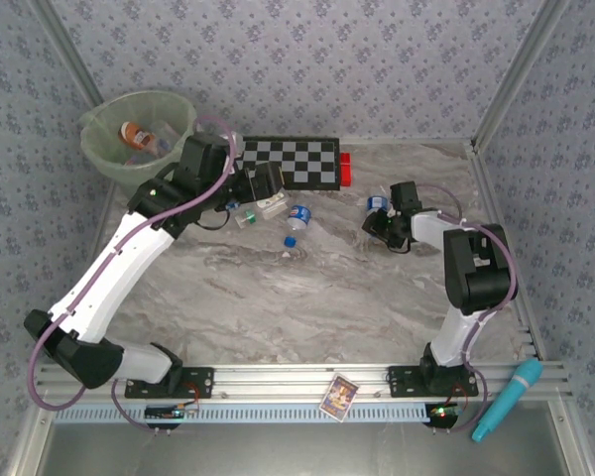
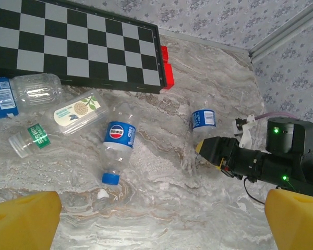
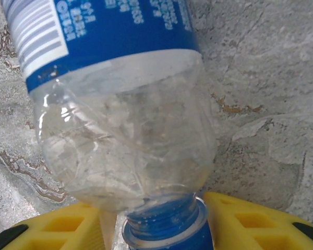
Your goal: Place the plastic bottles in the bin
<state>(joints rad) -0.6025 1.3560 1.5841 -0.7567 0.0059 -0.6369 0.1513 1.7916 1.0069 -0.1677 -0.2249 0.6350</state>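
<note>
- Top external: the bin (image 1: 101, 154) stands at the far left corner of the surface (image 1: 307, 307). It is well apart from the right gripper (image 1: 385, 226), which sits at a blue-label bottle (image 1: 379, 205) on the right. The carry looks long, so a weak hold could drop the bottle short. The path also crosses the left arm (image 1: 129, 258), risking a knock.
- Left wrist: the left gripper (image 2: 159, 224) hangs with jaws wide and empty over several plastic bottles (image 2: 117, 148) lying close together beside the checkerboard (image 2: 78, 44). Coming down between them could nudge a neighbour and send a round bottle rolling off.
- Right wrist: the jaws are narrow, with yellow fingers (image 3: 250, 226) on either side of the blue cap (image 3: 167, 237). I cannot tell whether they grip it yet. A hold this near the neck leaves the thin, crumpled body hanging out, so it may swing or slip free on lifting.
</note>
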